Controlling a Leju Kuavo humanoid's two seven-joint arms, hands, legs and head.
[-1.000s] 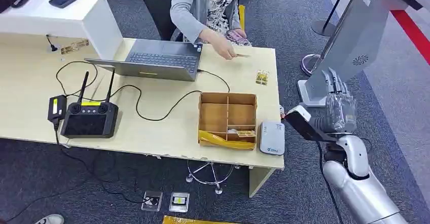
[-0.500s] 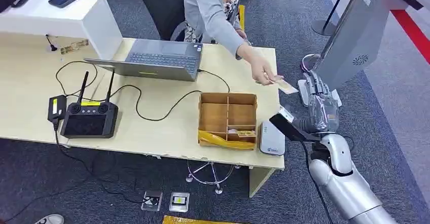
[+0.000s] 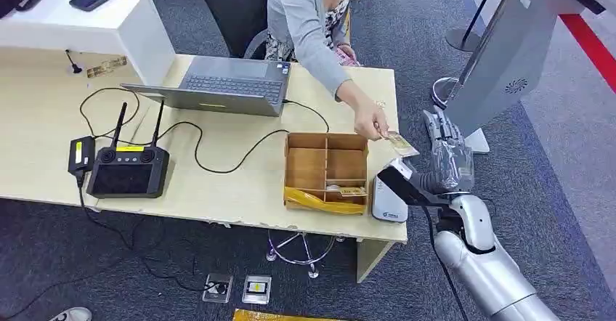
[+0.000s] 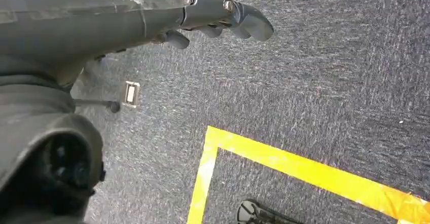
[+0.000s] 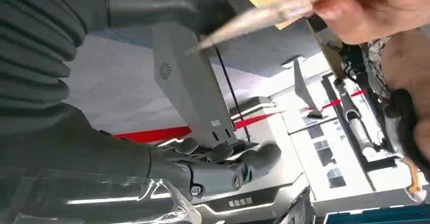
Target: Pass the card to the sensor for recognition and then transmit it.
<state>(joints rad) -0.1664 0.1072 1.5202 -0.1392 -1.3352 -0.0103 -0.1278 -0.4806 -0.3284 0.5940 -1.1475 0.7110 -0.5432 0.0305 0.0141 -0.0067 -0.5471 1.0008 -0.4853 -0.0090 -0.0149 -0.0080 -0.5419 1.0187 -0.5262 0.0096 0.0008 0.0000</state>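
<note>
A person's hand (image 3: pixel 370 123) holds the card (image 3: pixel 402 144) over the table's (image 3: pixel 218 190) corner, beside our empty, spread right hand (image 3: pixel 444 150); up close, the card blurs edge-on. Our left hand (image 4: pixel 218 24) hangs empty.

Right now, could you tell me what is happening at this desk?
A seated person's hand holds out a card over the desk's right end toward the robot's right hand, which is raised beside the desk with nothing in it. The card has not been taken. The white card reader lies beside the wooden divided box. The left hand hangs over the carpet.
</note>
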